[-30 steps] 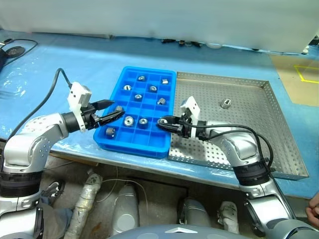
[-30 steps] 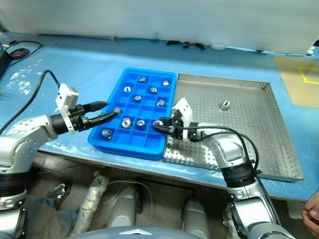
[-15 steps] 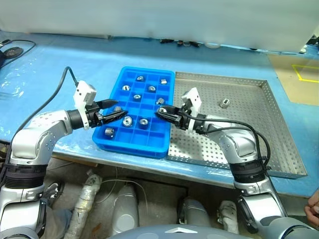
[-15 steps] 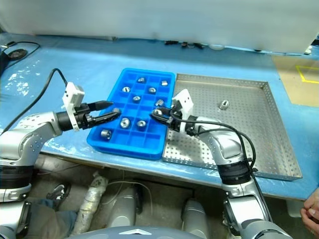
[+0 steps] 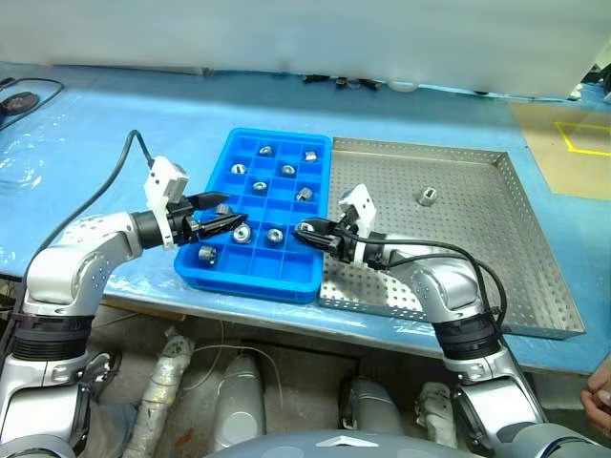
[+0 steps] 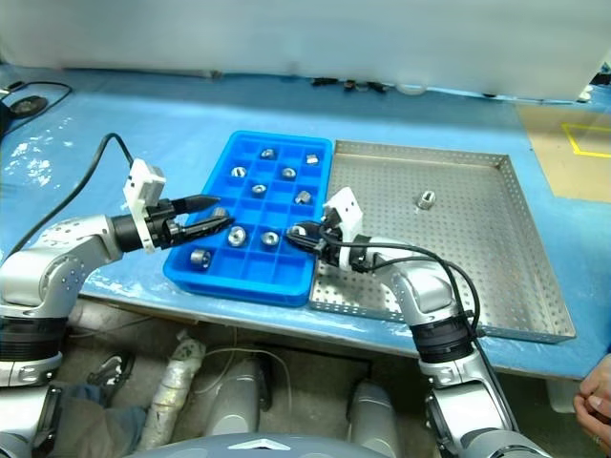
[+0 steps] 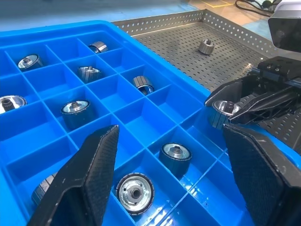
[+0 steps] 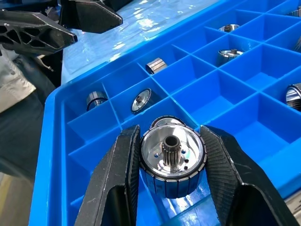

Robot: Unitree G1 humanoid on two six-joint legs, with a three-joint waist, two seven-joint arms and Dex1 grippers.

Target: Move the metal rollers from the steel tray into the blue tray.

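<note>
The blue tray [image 5: 250,278] lies left of the steel tray [image 5: 480,234] on the table. Several metal rollers [image 5: 207,253] sit in the blue tray's compartments, and one roller [image 5: 425,197] rests on the steel tray's perforated floor. My right gripper [image 5: 303,229] is shut on a metal roller [image 8: 173,157], holding it over the blue tray's compartments near the right rim. My left gripper [image 5: 230,211] hovers open over the blue tray's left side with nothing between its fingers [image 7: 89,183].
The table is covered in blue plastic sheet. A black cable [image 5: 107,196] runs from my left wrist across the left of the table. Small dark items [image 5: 346,82] lie along the back edge. A person's hand [image 5: 600,393] shows at the lower right.
The whole picture has shifted a little. Both grippers keep their places over the blue tray, the right still gripping its roller.
</note>
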